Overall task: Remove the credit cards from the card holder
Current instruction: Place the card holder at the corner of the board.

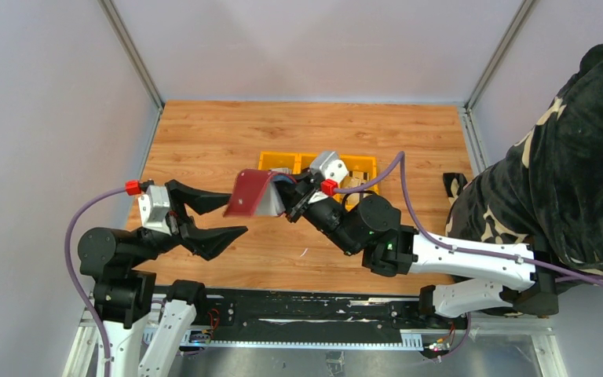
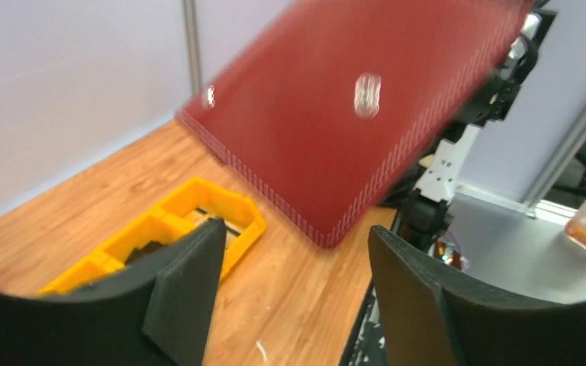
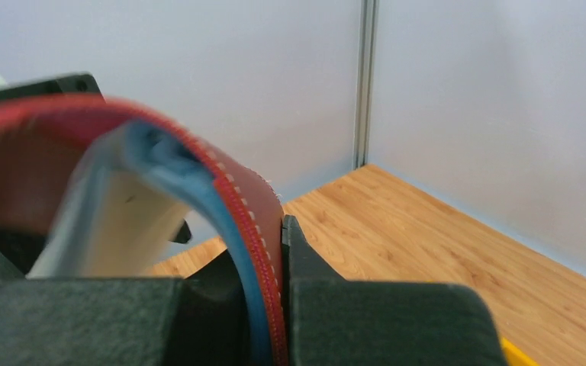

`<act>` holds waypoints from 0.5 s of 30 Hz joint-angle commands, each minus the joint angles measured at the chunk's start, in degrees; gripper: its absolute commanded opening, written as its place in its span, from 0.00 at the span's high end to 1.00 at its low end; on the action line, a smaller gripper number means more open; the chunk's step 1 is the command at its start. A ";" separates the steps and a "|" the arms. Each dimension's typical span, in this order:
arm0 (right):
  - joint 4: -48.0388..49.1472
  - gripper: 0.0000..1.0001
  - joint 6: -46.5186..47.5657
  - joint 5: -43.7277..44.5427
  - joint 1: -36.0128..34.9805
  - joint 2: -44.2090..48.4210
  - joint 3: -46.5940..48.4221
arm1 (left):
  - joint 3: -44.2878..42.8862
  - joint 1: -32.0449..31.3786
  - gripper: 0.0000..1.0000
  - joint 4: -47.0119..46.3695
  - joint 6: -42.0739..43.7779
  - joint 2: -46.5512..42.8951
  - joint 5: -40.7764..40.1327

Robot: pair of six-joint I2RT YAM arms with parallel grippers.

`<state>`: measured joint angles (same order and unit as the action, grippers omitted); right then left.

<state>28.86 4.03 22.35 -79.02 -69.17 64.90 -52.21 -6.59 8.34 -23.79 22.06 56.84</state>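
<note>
Low and left of centre in the top view, the left jaws stand wide apart and empty, with their tips near the card holder's lower left edge. The card holder (image 1: 250,192) is held off the bench (image 1: 204,133), bent in an arch with the red outside up and the grey-blue lining beneath. The right jaws are clamped on its right edge at centre frame. Beyond them, toward the upper middle, a yellow bin (image 1: 279,161) sits on the bench.
</note>
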 commanded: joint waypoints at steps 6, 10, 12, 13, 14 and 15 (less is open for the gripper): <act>-5.11 1.00 -4.63 -0.81 4.47 3.46 -2.25 | -4.17 -0.35 0.00 14.67 8.39 1.43 -5.26; -18.83 1.00 -12.48 -4.81 10.04 5.34 -4.96 | -10.05 -0.35 0.00 26.39 15.25 6.46 -11.30; -24.99 1.00 -15.50 -7.63 12.93 6.38 -7.05 | -12.19 -0.35 0.00 29.94 17.78 9.23 -14.60; -27.33 1.00 -16.76 -9.35 14.15 6.85 -8.26 | -13.10 -0.35 0.00 31.24 19.07 10.52 -15.85; -28.46 1.00 -17.58 -11.04 15.24 7.30 -9.89 | -13.94 -0.34 0.00 31.95 19.92 12.04 -16.90; -30.05 0.98 -17.88 -12.43 15.97 7.75 -11.64 | -14.53 -0.35 0.00 32.33 20.75 13.14 -18.74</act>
<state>10.70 -7.55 16.40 -66.28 -63.42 57.87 -64.25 -6.61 32.05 -9.69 30.35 45.89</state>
